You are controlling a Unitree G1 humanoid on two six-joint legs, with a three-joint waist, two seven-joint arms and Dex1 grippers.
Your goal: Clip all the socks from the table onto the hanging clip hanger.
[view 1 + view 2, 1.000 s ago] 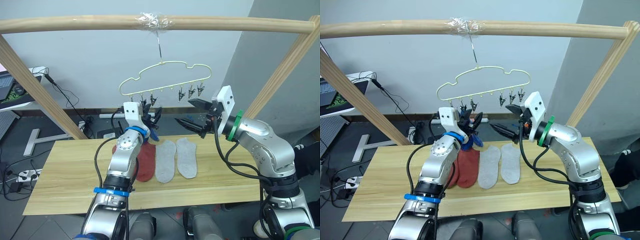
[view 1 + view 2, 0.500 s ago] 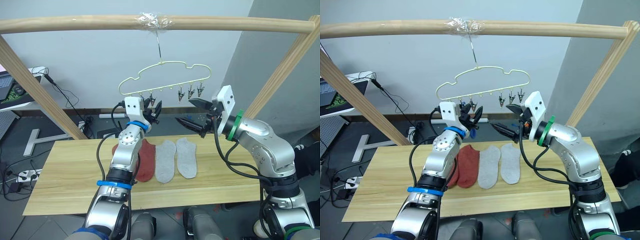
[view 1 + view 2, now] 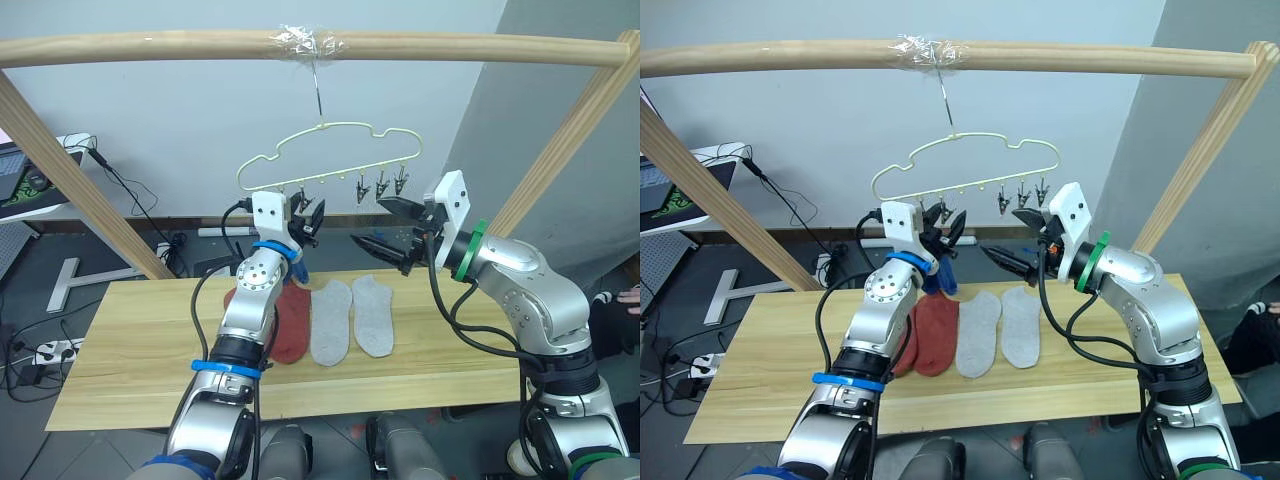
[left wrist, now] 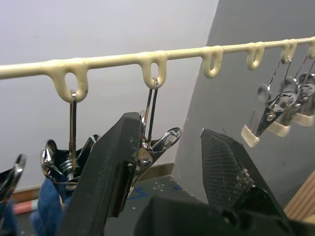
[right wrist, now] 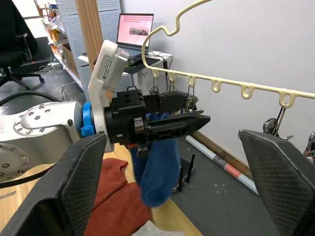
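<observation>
The clip hanger (image 3: 330,155) hangs by its hook from the wooden pole (image 3: 150,47) above the bench (image 3: 130,350). The left gripper (image 3: 308,218) is raised to the hanger's left clips, its jaws spread with one metal clip (image 4: 156,145) lying against the inner face of one finger (image 4: 106,172); the jaws are not closed on it. A blue sock (image 5: 158,169) hangs from a clip just beside that gripper. On the bench, near the middle and toward the far edge, lie two rust-red socks (image 3: 935,335) and two light grey socks (image 3: 978,333), side by side and touching. The right gripper (image 3: 385,228) hovers above the grey socks, under the hanger's right clips (image 3: 381,184), jaws wide and holding nothing.
</observation>
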